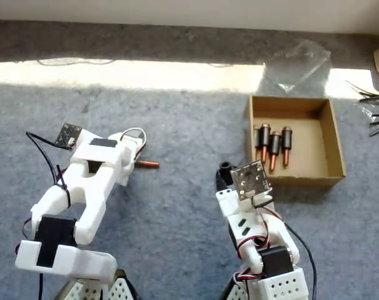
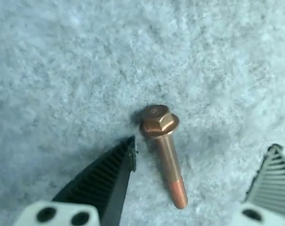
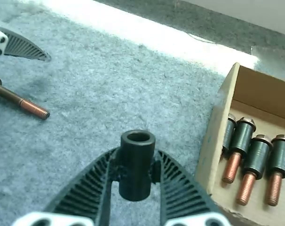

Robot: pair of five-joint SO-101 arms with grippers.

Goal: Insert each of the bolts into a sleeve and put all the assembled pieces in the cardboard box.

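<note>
- Left gripper (image 2: 202, 145): stood wide open, straddling bolt (image 2: 163, 150); I judged a mid-shank grip best.
- Right gripper (image 3: 136, 157): clamped sleeve (image 3: 135, 174); bolt lay at its 9 o'clock.

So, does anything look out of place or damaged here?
Nothing stands out. The copper hex-head bolt lies flat on the grey carpet inside the open left gripper, the right gripper holds the black cylindrical sleeve, and four assembled pieces lie side by side in the brown cardboard box.
</note>
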